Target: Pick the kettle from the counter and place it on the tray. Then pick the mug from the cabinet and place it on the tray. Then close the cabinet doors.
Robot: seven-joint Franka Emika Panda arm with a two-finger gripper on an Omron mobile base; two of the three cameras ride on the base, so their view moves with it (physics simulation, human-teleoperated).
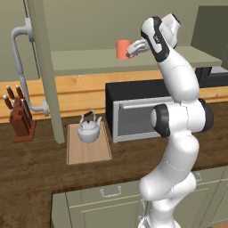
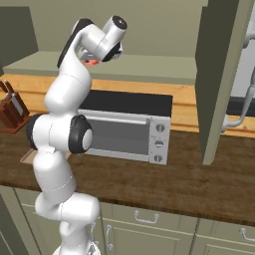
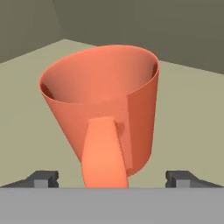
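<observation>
**Arm up at the shelf, going for the mug**

The cabinet (image 1: 133, 62) stands open, its plain shelf bare but for one thing, and one of the cabinet doors (image 1: 44, 67) hangs swung out over the counter (image 1: 35, 173) on the left. A second door (image 2: 219, 74) juts forward on the other side. Below the shelf sits the toaster oven (image 2: 124, 129), black-topped, square against the wall.

Down on the counter the tray (image 1: 89, 153) already carries the kettle (image 1: 90, 129), sitting upright towards the tray's back end. So the first job looks done, and this is the second: fetching the mug.

The arm is stretched high, elbow bent, wrist turned in towards the shelf. The gripper (image 1: 132, 50) is right up against the mug (image 1: 123, 49), which stands upright on the shelf. From the hand's own camera the mug (image 3: 105, 105) looms large, its loop handle pointing straight back at the hand, and the two fingertips (image 3: 43, 178) sit spread wide, one on each side, with nothing pinched between them.

My read: the fingers already straddle the handle and need only squeeze shut. Only after that comes the lift out of the cabinet and down to the free front part of the tray, beside the kettle. The doors wait till last.
</observation>
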